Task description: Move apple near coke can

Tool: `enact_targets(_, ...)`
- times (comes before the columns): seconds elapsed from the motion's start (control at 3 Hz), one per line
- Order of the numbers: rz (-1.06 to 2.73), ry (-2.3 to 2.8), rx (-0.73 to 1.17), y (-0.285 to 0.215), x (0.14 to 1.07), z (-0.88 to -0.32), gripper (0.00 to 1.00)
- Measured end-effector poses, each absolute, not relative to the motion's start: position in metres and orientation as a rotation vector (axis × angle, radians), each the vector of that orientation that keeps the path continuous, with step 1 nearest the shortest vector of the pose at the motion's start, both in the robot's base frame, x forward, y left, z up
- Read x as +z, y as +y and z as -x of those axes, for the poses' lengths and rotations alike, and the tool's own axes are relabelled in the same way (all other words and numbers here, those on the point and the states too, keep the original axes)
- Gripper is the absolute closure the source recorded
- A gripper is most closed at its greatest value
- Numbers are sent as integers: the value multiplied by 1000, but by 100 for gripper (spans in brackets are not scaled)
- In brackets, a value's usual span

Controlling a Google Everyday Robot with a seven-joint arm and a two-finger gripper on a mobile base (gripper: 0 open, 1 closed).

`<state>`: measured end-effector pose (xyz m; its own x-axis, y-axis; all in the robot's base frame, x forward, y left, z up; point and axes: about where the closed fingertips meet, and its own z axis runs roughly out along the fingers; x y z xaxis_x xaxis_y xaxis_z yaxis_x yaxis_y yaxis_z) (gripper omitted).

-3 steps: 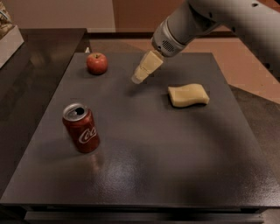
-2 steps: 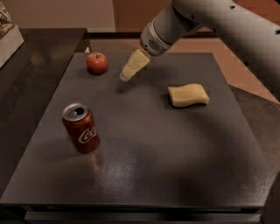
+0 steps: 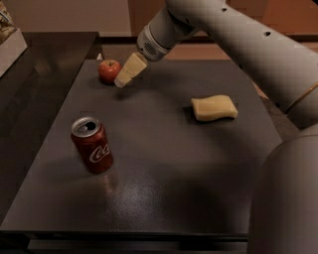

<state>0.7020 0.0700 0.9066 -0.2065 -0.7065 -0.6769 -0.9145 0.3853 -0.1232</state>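
Dark table (image 3: 174,178) (beige wall (image 3: 64,15) behind), gripper (image 3: 121,81) just beside apple (image 3: 108,71).

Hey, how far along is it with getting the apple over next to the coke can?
Done: nothing yet. The apple sits at the far edge of the table, well apart from the coke can standing near the front left. In hand: the gripper hangs close beside the apple, with no grasp showing. Left: take hold of the apple, carry it forward and set it down by the can.
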Motion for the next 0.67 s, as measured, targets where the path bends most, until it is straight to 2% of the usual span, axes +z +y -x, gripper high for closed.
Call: enact_targets(0.67,1380,1983,433,115,891,-722,0)
